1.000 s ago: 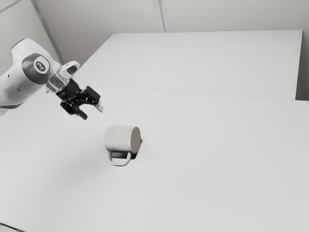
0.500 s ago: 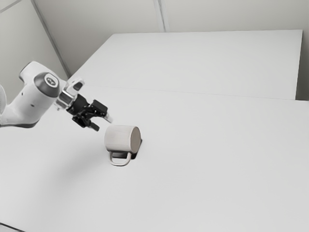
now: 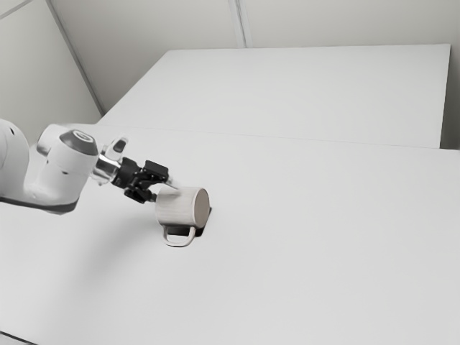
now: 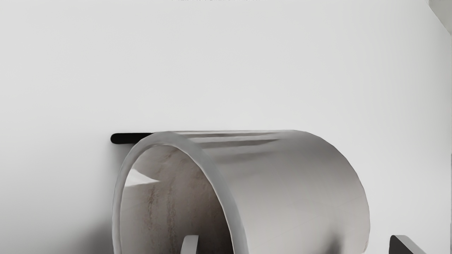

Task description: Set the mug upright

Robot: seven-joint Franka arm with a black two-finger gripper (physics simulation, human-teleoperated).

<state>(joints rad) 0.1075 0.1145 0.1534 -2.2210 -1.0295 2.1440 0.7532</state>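
Table [image 3: 316, 251], sideways mug [image 3: 177, 208] (gripper [image 3: 164, 192] near)

The surface [image 3: 323, 251] is pale and plain. Beyond a thin line there is one more pale flat panel [image 3: 309, 90]. Behind it is a light grey wall [image 3: 345, 21] with a narrow strip [image 3: 240, 23]. A dark line [image 3: 18, 338] crosses the exterior view's lower left corner.

From beside the arm [image 3: 63, 169] and above, the worktop [image 3: 323, 237] is viewed from well back, with the lens slanted down across it toward the wall [image 3: 345, 21]. From the hand [image 3: 164, 192], the mug [image 3: 176, 207] is viewed much closer, its open mouth and side taken in. Mug, fingertips [image 4: 190, 245] and some worktop are shared by both views.
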